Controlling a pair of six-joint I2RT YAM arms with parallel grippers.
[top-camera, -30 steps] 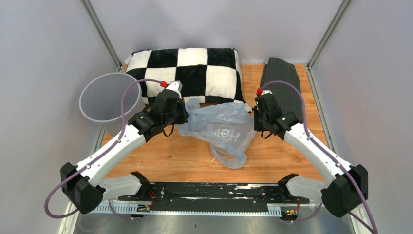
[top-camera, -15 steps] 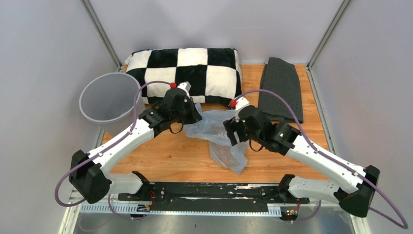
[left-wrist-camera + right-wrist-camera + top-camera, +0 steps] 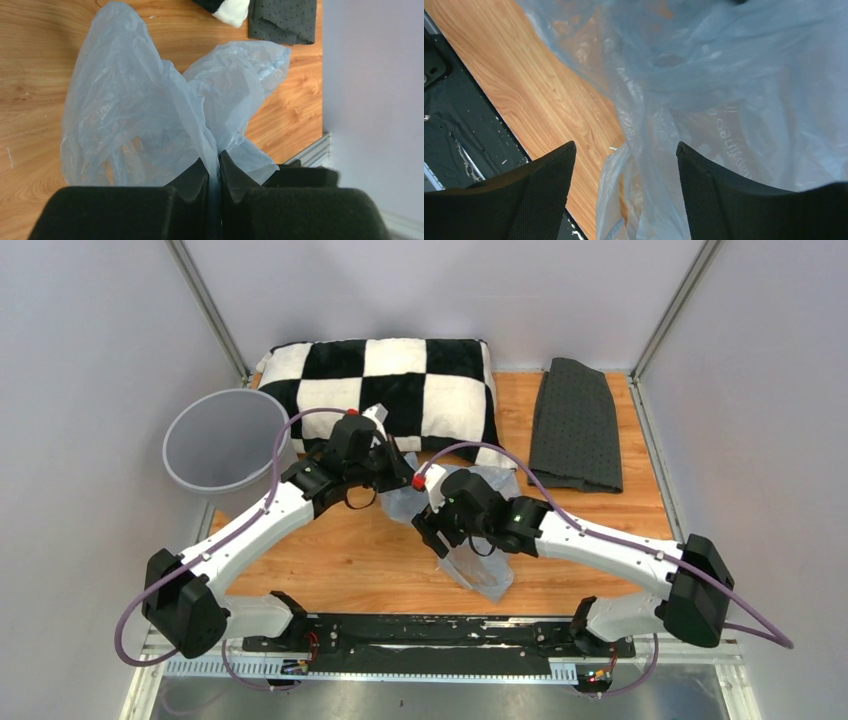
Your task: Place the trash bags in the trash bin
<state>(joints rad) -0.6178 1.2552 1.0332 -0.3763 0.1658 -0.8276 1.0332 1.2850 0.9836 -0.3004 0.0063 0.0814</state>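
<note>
a second ago the right gripper (image 3: 624, 150) was closed at the bag's right edge. since then it has let go, its jaws now stand wide, and the arm has swung across to hang just over the loose lower half of the bag (image 3: 486, 575). film fills the view ahead of its fingers. the left gripper (image 3: 214, 161) has stayed clamped on a gathered fold, which fans out ahead of its fingertips. so the bag is bunched narrower and held by one arm only. i judge the right is lining up a fresh grip before the carry to the bin (image 3: 220, 440), which is well apart on the left gripper's left. the bag is thin, crinkly, translucent blue-grey film. the bin is round, tapered grey plastic.
</note>
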